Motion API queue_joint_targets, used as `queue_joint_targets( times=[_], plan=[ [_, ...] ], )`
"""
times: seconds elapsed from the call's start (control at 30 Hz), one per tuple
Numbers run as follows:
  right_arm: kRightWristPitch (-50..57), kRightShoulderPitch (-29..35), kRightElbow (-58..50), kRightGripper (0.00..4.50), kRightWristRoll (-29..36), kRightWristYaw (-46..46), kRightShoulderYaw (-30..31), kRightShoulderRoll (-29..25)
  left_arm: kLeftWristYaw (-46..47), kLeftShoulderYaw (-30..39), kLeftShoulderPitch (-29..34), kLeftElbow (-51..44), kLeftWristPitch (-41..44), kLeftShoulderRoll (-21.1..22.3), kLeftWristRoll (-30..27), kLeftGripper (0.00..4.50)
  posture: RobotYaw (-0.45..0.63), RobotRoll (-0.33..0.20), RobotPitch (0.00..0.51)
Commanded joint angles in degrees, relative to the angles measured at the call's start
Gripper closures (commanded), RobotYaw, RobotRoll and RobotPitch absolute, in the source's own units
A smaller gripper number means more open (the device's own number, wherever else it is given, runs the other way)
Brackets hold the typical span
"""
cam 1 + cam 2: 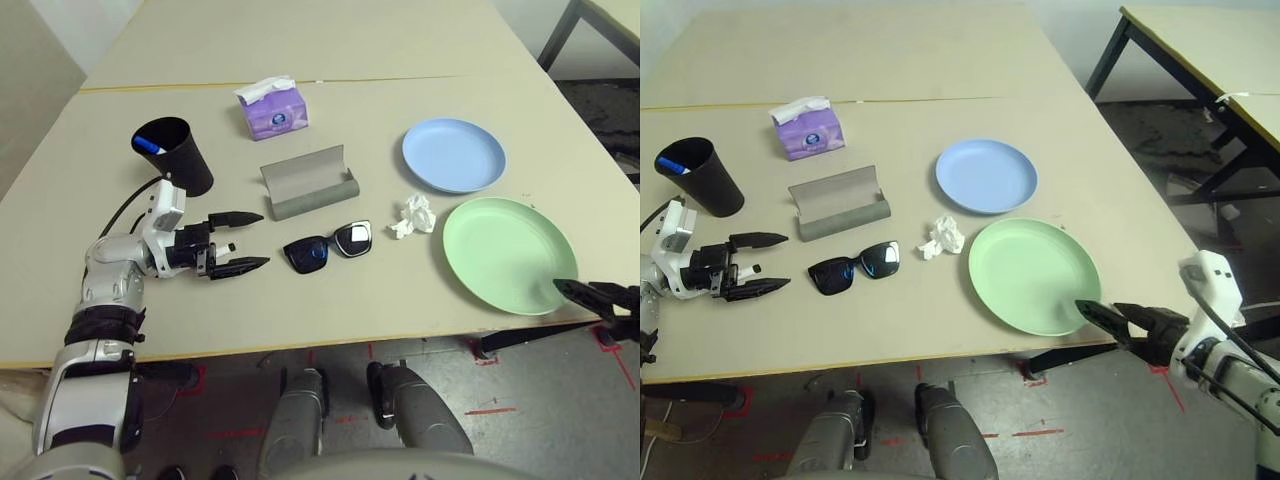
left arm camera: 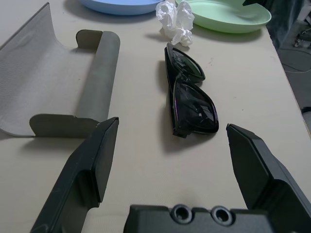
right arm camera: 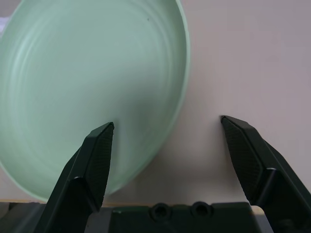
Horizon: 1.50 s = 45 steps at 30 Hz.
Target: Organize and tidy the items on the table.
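Black sunglasses (image 1: 328, 247) lie lenses up on the table (image 1: 350, 310), just in front of the open grey glasses case (image 1: 310, 183). My left gripper (image 1: 263, 240) is open a short way left of the sunglasses (image 2: 189, 92), pointing at them with nothing between its fingers. A crumpled white tissue (image 1: 413, 216) sits between the pale blue plate (image 1: 453, 155) and the green plate (image 1: 508, 255). My right gripper (image 3: 166, 121) is open at the green plate's (image 3: 73, 73) near right rim, one finger over the plate and the other over bare table. A blue-capped marker (image 1: 148, 147) stands in a black cup (image 1: 172, 152).
A purple tissue box (image 1: 272, 110) stands at the back, near the yellowish seam. The black cup is just behind my left wrist. The table's front edge runs close below both grippers. Another table (image 1: 1210, 50) stands off to the right.
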Motion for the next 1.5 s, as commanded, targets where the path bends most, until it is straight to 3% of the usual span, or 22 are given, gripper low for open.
queue_joint_targets(
  times=[0.03, 0.43, 0.47, 0.57, 0.83, 0.9, 1.17, 1.3, 1.5],
  plan=[
    [-0.63, -0.18, 2.25, 0.02, -1.72, 0.88, 3.33, 0.11, 0.61, 0.58, 1.62, -2.22, 0.56, 0.40, -0.43, 0.00, -0.07, 0.000, 0.212],
    [2.81, -2.09, 2.52, 0.02, -0.59, 2.39, 4.61, 0.34, 3.03, 1.07, 3.93, -6.17, 0.84, 0.06, -1.25, 0.00, -0.05, 0.000, 0.203],
    [3.42, -2.24, 2.33, 0.19, -0.28, 2.57, 4.65, 0.36, 3.21, 1.06, 3.85, -6.19, 0.66, 0.01, -1.30, 0.00, -0.05, 0.000, 0.202],
    [4.97, -2.57, 1.76, 0.97, 0.60, 2.95, 4.47, 0.60, 3.64, 0.76, 3.48, -6.28, 0.32, -0.16, -1.50, 0.00, -0.05, 0.000, 0.198],
    [6.31, -3.42, 1.56, 3.98, 1.47, 2.82, 3.55, 1.13, 4.13, 0.50, 2.61, -6.03, -0.21, -0.71, -1.54, 0.00, -0.05, 0.000, 0.188],
    [6.40, -3.47, 1.61, 4.48, 1.66, 2.83, 3.41, 1.16, 4.17, 0.51, 2.63, -6.10, -0.27, -0.74, -1.57, 0.00, -0.05, 0.000, 0.188],
    [8.77, -4.61, 1.04, 4.48, 4.87, 2.78, 1.44, 1.54, 4.31, 0.44, 3.11, -5.90, -0.55, -0.86, -1.42, 0.00, -0.06, 0.000, 0.195],
    [15.63, -11.93, 2.18, 4.48, 11.80, 0.56, -3.42, 2.43, 4.34, 0.41, 3.27, -5.70, -0.60, -0.78, -1.33, 0.00, -0.06, 0.000, 0.195],
    [21.07, -26.60, 9.11, 4.48, 16.00, -2.66, -5.09, 1.45, 4.22, 0.27, 3.05, -4.87, -1.01, -0.77, -1.04, 0.00, -0.06, 0.000, 0.190]
  ],
)
